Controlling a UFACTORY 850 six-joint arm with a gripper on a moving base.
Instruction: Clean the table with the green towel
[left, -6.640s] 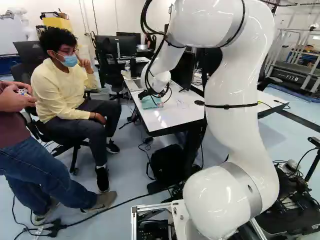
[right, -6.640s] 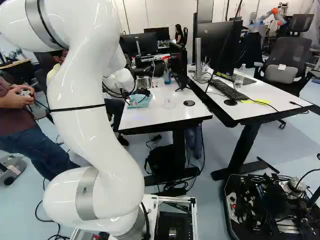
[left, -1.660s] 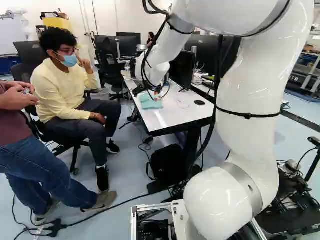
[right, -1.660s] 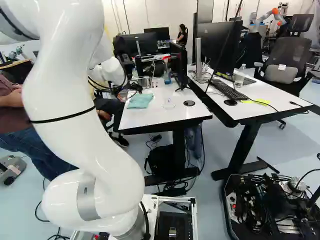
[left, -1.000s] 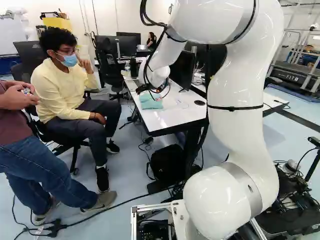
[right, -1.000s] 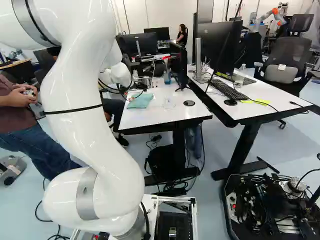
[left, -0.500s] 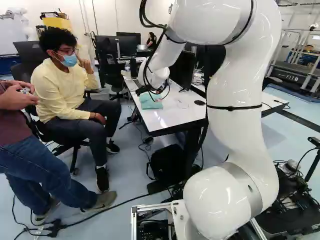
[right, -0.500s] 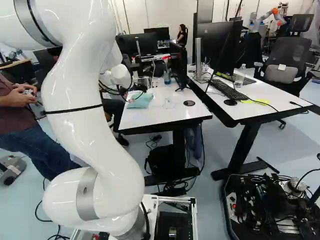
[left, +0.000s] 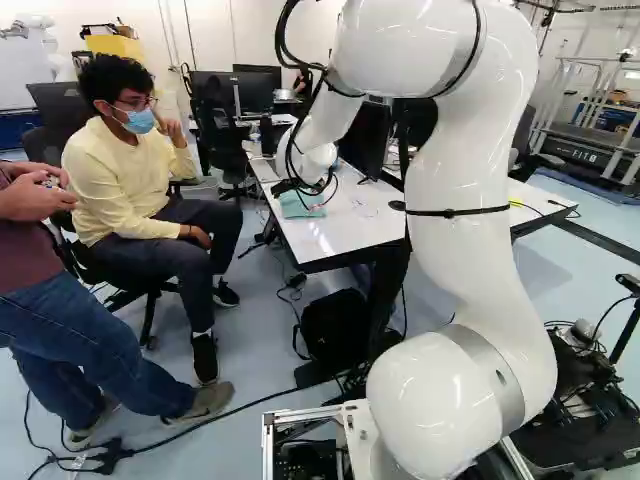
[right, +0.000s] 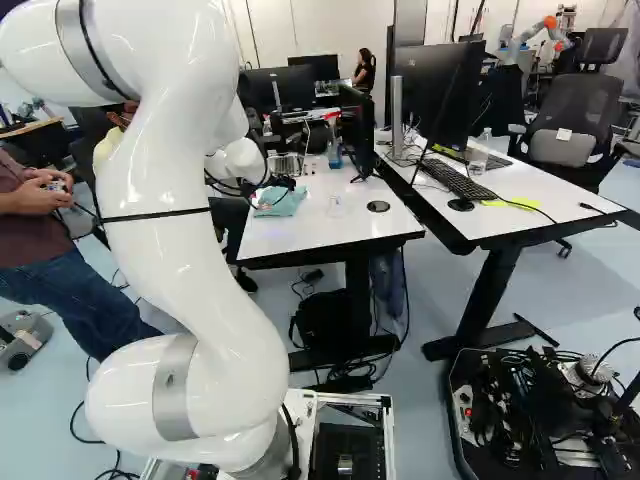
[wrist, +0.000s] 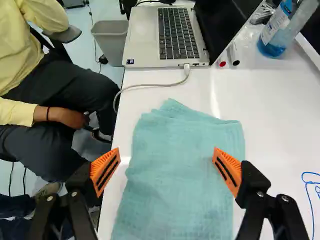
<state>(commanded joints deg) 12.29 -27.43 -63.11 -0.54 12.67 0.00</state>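
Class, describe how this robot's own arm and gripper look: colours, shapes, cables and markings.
The glossy white arm has thick, rounded segments and silver-grey bands at its joints. A black strap rings one segment; black cables loop along its outside. The black gripper has two fingers with wedge-shaped orange pads, marked by dark slots.

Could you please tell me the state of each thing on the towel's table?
Gripper: open
Green towel: on the table, slightly rumpled, ungripped
Blue marks: unwiped
Laptop: open
Laptop cable: plugged in
Bottle: upright, holding blue liquid
Two markers: lying down
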